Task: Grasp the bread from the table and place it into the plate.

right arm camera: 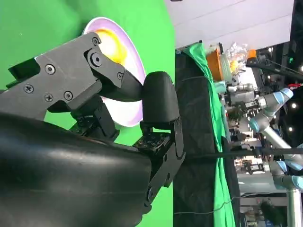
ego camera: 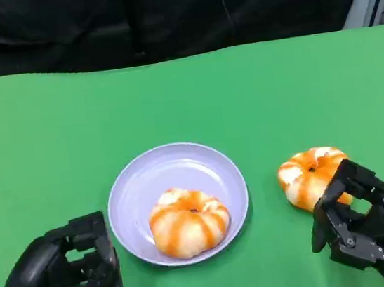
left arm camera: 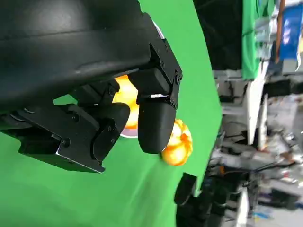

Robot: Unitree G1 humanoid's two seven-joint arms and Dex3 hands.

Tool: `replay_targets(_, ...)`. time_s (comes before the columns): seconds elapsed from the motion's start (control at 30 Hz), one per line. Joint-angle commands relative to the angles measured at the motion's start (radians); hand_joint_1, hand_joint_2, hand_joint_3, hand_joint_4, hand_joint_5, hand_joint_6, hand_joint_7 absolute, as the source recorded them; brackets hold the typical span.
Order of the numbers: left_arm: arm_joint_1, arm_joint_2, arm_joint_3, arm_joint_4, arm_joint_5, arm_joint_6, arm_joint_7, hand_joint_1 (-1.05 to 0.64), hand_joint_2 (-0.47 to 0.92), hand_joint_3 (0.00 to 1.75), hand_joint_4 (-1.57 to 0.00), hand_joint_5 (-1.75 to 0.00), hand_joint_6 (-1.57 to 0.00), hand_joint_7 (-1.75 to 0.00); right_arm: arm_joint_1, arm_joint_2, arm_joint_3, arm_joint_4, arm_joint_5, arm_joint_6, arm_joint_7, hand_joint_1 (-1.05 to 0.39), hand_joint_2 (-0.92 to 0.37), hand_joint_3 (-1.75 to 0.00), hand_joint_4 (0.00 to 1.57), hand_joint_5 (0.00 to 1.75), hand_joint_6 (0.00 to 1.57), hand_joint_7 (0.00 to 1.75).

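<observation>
On the green bench (ego camera: 185, 95), near its front middle, sits a pale lilac plate (ego camera: 138, 193) holding one bread (ego camera: 188, 222), a round orange-and-white striped ring that lies toward the plate's near right edge. Just right of the plate, well clear of its rim, a second bread (ego camera: 308, 174) of the same kind rests on the bench cloth itself. At the lower right of the head view the right hand (ego camera: 365, 223) comes up in front of this second bread, its black fingers (ego camera: 342, 180) curled partway and overlapping the bread's near right side; whether they press it or merely hover at it cannot be told, and the bread lies flat on the bench, not lifted. At the lower left, the left hand (ego camera: 71, 276) hangs just beside the plate, apart from it, fingers bent in loosely and holding nothing. From the left wrist view that hand (left arm camera: 142, 127) shows its fingers with a gap between them, the plate's bread glowing behind them and the second bread (left arm camera: 177, 142) beyond. From the right wrist view the right hand (right arm camera: 137, 109) stands before the plate (right arm camera: 135, 61), with nothing visibly clasped.
</observation>
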Motion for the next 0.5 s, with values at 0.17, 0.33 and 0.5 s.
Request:
replay_targets(0.17, 0.003, -0.054, 0.050, 0.071, 0.017, -0.107, -0.022, 0.11, 0.56, 1.46, -0.90, -1.75, -0.78, -1.75, -0.017, -0.017, -0.014, 0.017, 0.009, -0.004, 0.005, -0.14, -0.59, -1.09, 0.85, 1.75, 0.62, 1.75)
replay_targets(0.33, -0.010, -0.055, 0.057, 0.094, 0.044, -0.141, -0.023, 0.14, 0.57, 1.46, -0.88, -1.75, -0.78, -1.75, -0.018, -0.012, -0.009, 0.024, 0.010, -0.010, 0.009, -0.13, -0.60, -1.10, 0.85, 1.75, 0.62, 1.75)
replay_targets(0.5, -0.001, -0.056, 0.052, 0.067, 0.059, -0.127, -0.009, 0.15, 0.56, 1.46, -0.89, -1.75, -0.78, -1.75, -0.016, -0.016, -0.006, 0.025, 0.008, -0.016, 0.024, -0.12, -0.60, -1.10, 0.85, 1.75, 0.61, 1.75)
